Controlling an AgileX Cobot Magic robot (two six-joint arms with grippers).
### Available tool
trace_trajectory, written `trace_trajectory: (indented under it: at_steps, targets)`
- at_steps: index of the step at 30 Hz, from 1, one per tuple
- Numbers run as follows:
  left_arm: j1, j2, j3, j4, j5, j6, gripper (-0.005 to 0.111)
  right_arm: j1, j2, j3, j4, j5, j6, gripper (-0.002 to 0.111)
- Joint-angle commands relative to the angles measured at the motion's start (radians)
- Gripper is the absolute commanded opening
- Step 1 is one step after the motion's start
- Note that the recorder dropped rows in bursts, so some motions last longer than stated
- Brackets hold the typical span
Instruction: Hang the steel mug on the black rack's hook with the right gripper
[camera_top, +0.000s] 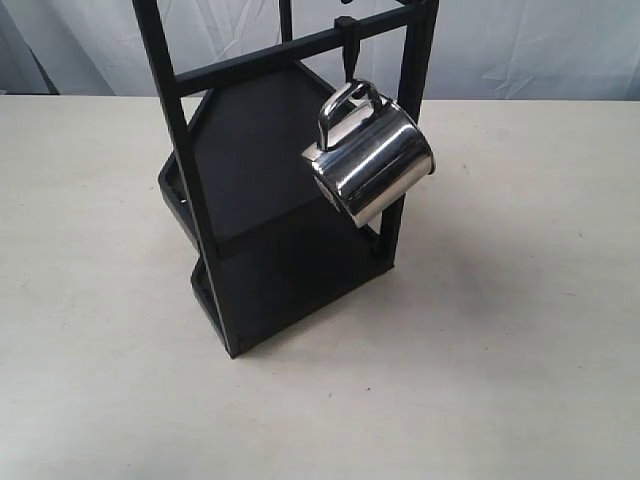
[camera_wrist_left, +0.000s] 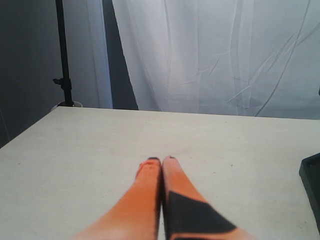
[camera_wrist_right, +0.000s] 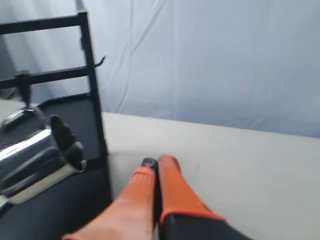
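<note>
The steel mug (camera_top: 375, 160) hangs tilted by its handle from the hook (camera_top: 347, 48) on the black rack's (camera_top: 260, 170) crossbar. In the right wrist view the mug (camera_wrist_right: 35, 160) shows beside a rack post (camera_wrist_right: 95, 100). My right gripper (camera_wrist_right: 157, 164) is shut with nothing between its orange pads, apart from the mug, over the pale table. My left gripper (camera_wrist_left: 161, 161) is shut and empty too, with only a corner of the rack (camera_wrist_left: 311, 185) at the frame edge. Neither gripper appears in the exterior view.
The pale table (camera_top: 520, 340) stretches around the rack. A white cloth backdrop (camera_wrist_left: 215, 55) hangs behind it. A black stand pole (camera_wrist_left: 62, 55) rises past the table's far edge in the left wrist view.
</note>
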Motion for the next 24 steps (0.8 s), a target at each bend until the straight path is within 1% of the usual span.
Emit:
trace_trajectory:
  at_steps: [1, 3, 5, 9, 13, 24]
  targets:
    - [-0.007, -0.005, 0.0, 0.0, -0.005, -0.002, 0.002, 0.002, -0.248, 0.295, 0.009, -0.348, -0.064, 0.0]
    - [-0.007, -0.005, 0.0, 0.0, -0.005, -0.002, 0.002, 0.002, -0.342, 0.399, 0.009, -0.441, -0.064, 0.0]
    - [-0.007, -0.005, 0.0, 0.0, -0.005, -0.002, 0.002, 0.002, -0.356, 0.489, 0.012, -0.49, -0.064, 0.0]
    - [-0.007, -0.005, 0.0, 0.0, -0.005, -0.002, 0.002, 0.004, -0.356, 0.569, 0.038, -0.504, -0.06, 0.0]
    - [-0.007, -0.005, 0.0, 0.0, -0.005, -0.002, 0.002, 0.002, -0.356, 0.569, 0.032, -0.44, -0.059, 0.0]
    - [-0.007, -0.005, 0.0, 0.0, -0.005, -0.002, 0.002, 0.002, -0.356, 0.569, 0.034, -0.431, -0.059, 0.0]
